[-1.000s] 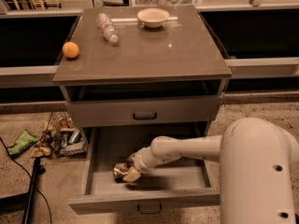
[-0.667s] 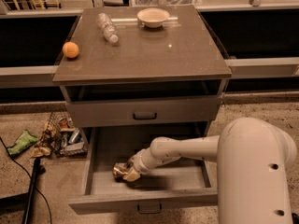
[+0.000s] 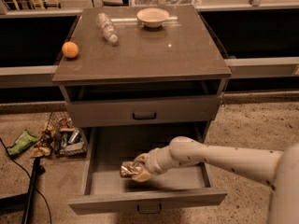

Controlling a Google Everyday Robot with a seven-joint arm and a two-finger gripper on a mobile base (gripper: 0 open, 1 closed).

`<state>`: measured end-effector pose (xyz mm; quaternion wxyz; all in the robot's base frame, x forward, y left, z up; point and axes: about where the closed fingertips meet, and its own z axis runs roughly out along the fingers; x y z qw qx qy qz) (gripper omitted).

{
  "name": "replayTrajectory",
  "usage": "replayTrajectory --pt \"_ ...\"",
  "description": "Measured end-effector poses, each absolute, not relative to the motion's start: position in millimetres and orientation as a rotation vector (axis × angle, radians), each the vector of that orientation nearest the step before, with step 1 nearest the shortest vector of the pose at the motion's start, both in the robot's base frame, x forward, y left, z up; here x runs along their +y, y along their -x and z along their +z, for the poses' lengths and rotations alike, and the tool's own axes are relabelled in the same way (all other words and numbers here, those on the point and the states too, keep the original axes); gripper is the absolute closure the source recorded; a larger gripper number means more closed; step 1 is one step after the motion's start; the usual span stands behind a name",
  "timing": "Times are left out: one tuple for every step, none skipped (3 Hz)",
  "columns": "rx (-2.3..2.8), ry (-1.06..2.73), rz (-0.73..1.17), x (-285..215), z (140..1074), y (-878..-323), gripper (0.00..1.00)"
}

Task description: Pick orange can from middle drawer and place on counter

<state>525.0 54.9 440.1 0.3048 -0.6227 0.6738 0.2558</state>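
The middle drawer (image 3: 107,183) is pulled open below the counter (image 3: 145,50). The orange can (image 3: 126,169), shiny gold-orange and dented, is held just above the drawer floor left of centre. My gripper (image 3: 136,170) reaches in from the right at the end of the white arm and is closed on the can, low over the drawer floor. Part of the can is hidden behind the gripper.
On the counter lie a round orange fruit (image 3: 70,49) at the left, a clear plastic bottle (image 3: 107,27) on its side, and a white bowl (image 3: 153,17) at the back. A closed drawer front (image 3: 144,112) sits above the open drawer. Litter (image 3: 58,138) lies on the floor at left.
The gripper has closed on the can and raised it a little in the drawer.
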Motion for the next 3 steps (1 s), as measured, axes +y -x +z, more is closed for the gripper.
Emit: replayTrajectory --pt "1.766 1.634 0.586 16.7 484.5 -515.7 1.00" --pt "1.766 1.633 0.584 16.2 485.1 -516.0 1.00" --pt "1.737 1.647 0.548 3.1 511.0 -518.0 1.00"
